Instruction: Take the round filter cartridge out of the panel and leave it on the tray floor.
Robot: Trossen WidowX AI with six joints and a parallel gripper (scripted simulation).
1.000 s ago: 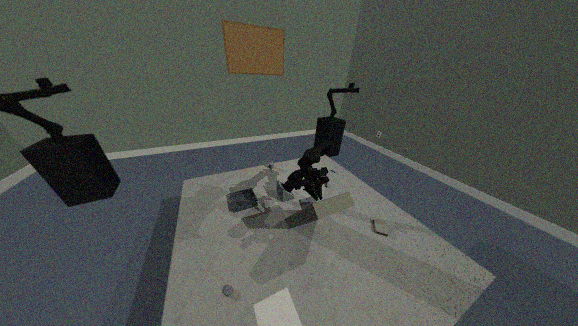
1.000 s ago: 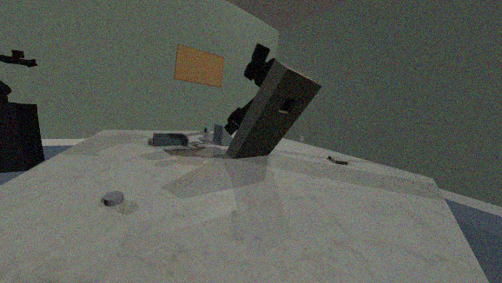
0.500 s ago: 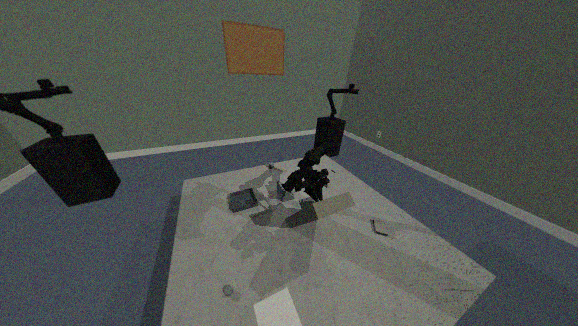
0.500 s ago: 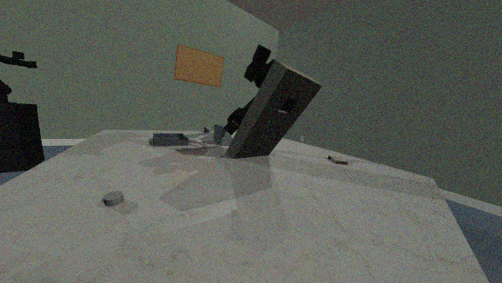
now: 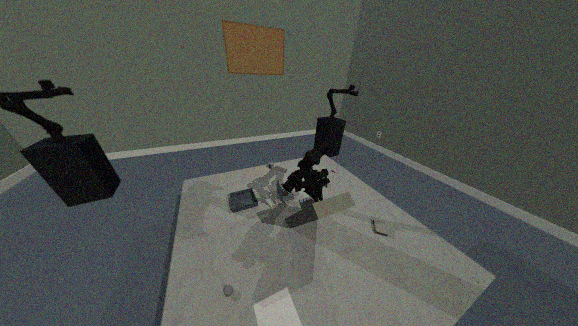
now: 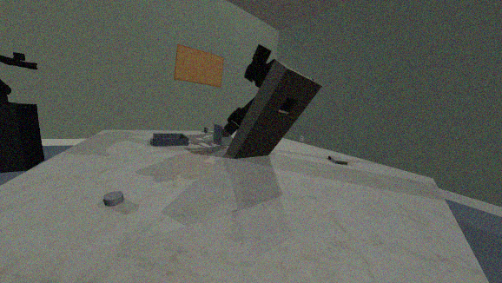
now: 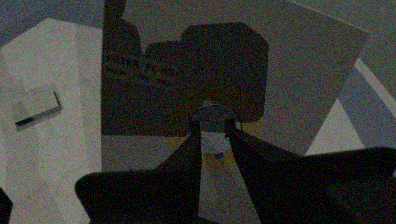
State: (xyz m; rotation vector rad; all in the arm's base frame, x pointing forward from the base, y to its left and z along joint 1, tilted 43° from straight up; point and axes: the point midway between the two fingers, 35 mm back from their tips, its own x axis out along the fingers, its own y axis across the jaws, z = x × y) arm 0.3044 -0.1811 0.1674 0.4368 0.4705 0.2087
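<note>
The round filter cartridge (image 7: 215,143) sits in the tilted service panel (image 7: 310,65) (image 6: 280,126), inside a yellow ring in the wrist view. My gripper (image 7: 214,134) is partly open. Its two dark fingertips are at the cartridge face, one on each side, over where the slots lie; shadow hides whether they are inside the slots. The cartridge looks seated, but its depth in the panel cannot be told. The dark grey tray (image 5: 243,206) (image 6: 169,142) stands on the table, beside the panel and left of it in the top and exterior views.
A small grey round piece (image 5: 228,290) (image 6: 113,198) lies on the table. A low block with a dark edge (image 5: 380,233) (image 6: 338,161) (image 7: 37,111) lies on the other side of the panel from the tray. A thin upright grey plate (image 6: 217,134) stands between tray and panel.
</note>
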